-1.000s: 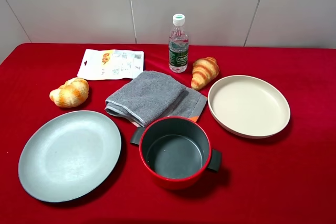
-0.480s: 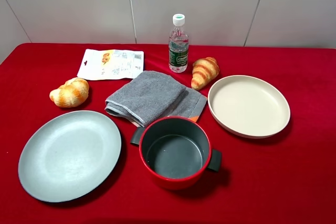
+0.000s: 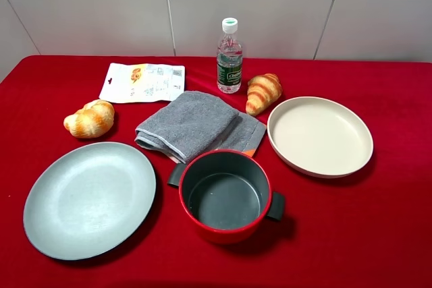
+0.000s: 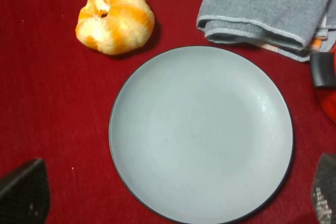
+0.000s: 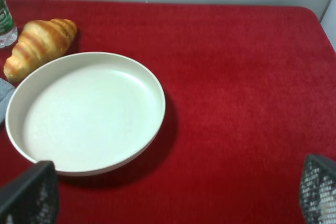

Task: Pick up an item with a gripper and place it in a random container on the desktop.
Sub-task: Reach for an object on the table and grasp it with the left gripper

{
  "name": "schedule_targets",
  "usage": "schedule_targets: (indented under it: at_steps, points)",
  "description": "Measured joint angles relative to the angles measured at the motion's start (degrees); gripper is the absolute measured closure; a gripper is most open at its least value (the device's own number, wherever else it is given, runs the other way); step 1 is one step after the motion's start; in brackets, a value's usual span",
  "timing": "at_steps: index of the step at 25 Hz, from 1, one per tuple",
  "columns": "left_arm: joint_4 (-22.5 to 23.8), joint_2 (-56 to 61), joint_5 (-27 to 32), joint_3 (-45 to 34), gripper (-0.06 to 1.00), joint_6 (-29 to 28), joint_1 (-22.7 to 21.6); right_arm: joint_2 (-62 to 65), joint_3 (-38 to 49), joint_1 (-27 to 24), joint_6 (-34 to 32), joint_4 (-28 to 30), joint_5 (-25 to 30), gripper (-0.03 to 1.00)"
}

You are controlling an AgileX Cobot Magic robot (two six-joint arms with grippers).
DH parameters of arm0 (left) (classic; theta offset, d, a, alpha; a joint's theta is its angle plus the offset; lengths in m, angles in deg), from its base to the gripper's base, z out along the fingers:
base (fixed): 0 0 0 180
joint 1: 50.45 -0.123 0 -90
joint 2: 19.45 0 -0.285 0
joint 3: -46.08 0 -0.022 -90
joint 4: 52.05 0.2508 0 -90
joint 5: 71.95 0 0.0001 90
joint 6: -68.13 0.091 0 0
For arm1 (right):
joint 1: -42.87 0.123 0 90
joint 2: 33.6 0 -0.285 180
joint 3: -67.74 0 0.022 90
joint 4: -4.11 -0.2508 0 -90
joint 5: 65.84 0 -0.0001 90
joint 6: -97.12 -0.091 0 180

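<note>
The bread roll (image 3: 90, 118) lies on the red desktop (image 3: 378, 234) at the left, just beyond the grey plate; the left wrist view shows it too (image 4: 114, 18). The red pot (image 3: 223, 234) stands empty at the front middle, and its edge shows in the left wrist view (image 4: 328, 98). No arm shows in the exterior view. My left gripper (image 4: 173, 203) is open and empty in front of the grey plate, well short of the roll. My right gripper (image 5: 173, 198) is part open and empty, in front and to the right of the cream dish.
A flat grey plate (image 3: 88, 197) lies front left and a cream shallow dish (image 3: 319, 135) lies right. A folded grey towel (image 3: 196, 125) is behind the pot. A striped croissant (image 3: 262, 92), a water bottle (image 3: 229, 55) and a white packet (image 3: 143, 81) sit at the back.
</note>
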Motion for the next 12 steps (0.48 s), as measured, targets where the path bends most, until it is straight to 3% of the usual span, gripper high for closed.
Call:
schedule_targets:
  at_steps: [12]
  points:
    - [0.0,-20.6,-0.9,8.2,-0.05,1.0,0.0,0.0,0.0,0.0,0.0,0.0,0.0,0.27]
